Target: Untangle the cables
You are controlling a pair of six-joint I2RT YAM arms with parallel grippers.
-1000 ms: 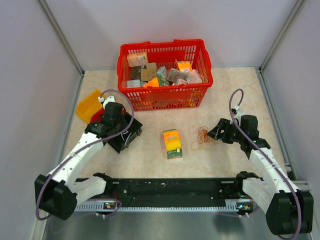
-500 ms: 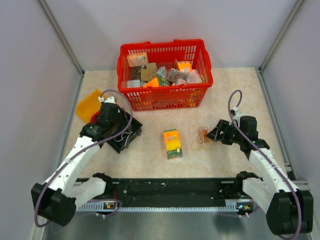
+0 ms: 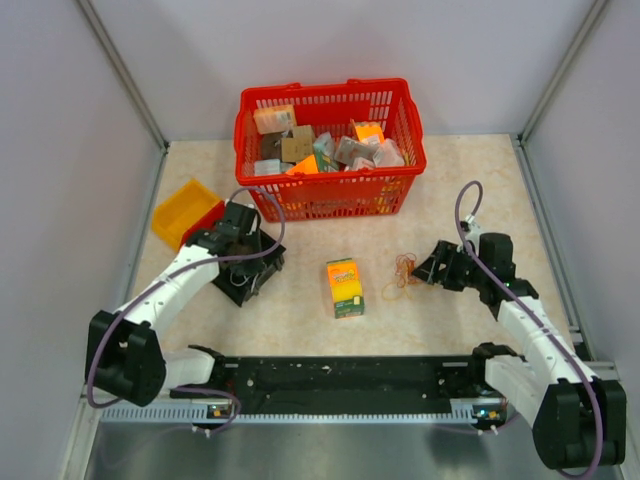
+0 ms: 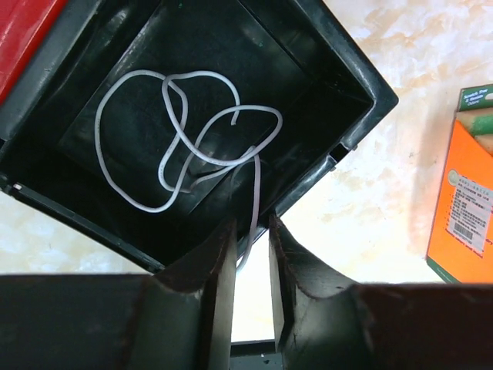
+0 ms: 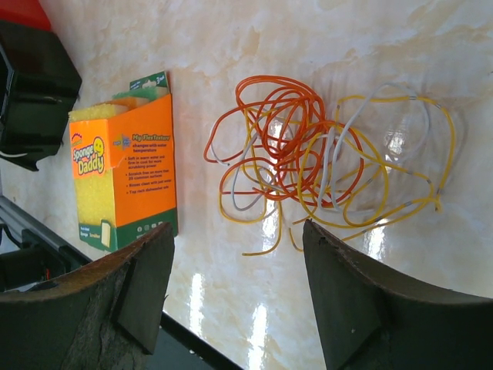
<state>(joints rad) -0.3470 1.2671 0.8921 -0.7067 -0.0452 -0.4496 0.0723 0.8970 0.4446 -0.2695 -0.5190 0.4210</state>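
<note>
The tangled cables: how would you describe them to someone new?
In front of the red basket sits an orange-and-green sponge box. Just right of it lie the cables. They are the only loose knot of thin orange, yellow and white wire, facing the open right gripper.

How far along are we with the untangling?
Done: one white cable lies looped in the black bin, its end between the fingers of the left gripper; whether it is pinched is unclear. In hand: the right gripper hangs open over the bundle. Left: that bundle of orange, yellow and white wires is knotted together.
</note>
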